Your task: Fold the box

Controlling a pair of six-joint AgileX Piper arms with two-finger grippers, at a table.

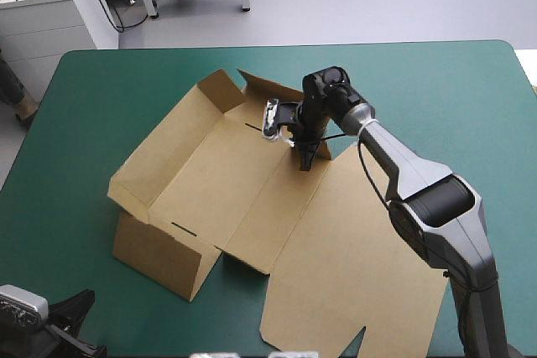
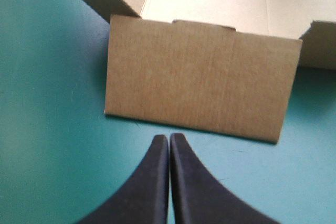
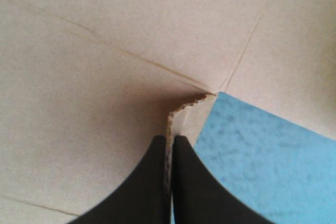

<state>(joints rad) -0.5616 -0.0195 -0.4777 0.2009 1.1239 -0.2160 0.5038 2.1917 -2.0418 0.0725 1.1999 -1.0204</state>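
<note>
The teal-green table cover [image 1: 436, 90] carries the box [image 1: 218, 182], a cut sheet of brown board, at its middle, walls raised toward the left edge. The right gripper [image 3: 169, 142] pinches the board's raised edge on the far side. The left gripper [image 2: 169, 139], fingers together and empty, sits near the near-left corner

The box [image 1: 226, 182] is plain brown, the table cover [image 1: 436, 98] teal-green, the left pincer [image 2: 169, 137] and right pincer [image 3: 169, 140] black.
</note>
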